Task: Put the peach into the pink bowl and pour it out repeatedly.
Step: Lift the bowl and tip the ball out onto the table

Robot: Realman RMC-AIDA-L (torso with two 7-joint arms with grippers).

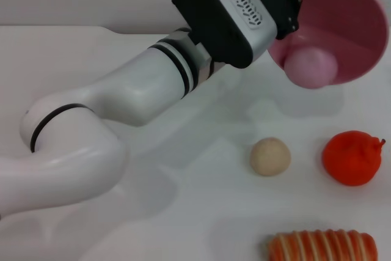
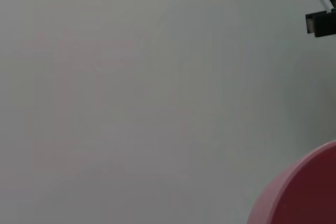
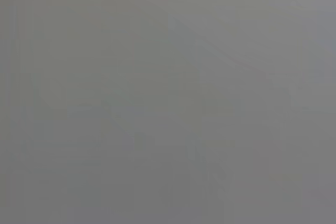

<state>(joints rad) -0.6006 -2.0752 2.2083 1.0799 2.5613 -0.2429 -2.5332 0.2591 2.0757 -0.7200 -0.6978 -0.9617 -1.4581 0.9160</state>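
Left of the pink bowl, the left arm swept in from the near-left corner of the head view: fat white elbow low, forearm w/ black rings climbing up and across, dark wrist block ending at the left gripper right against the bowl's rim. Gripper held the bowl up off the table, tipped on its side so the opening faced the camera; fingers clamped on the rim, though contact itself was mostly hidden by the wrist housing. The peach sat at the bowl's lowest lip, partly over the edge. Left wrist view showed a curve of the pink bowl and a black piece at the upper right edge against plain white surface.

Below the bowl, on the table, lay a beige ball; to its right, directly under the bowl, an orange-red lumpy fruit; nearer the camera, a striped orange-and-cream item, cut off by the frame. Table was white and matte; pale wall behind. Right arm not seen; right wrist view was flat grey, nothing to tell.
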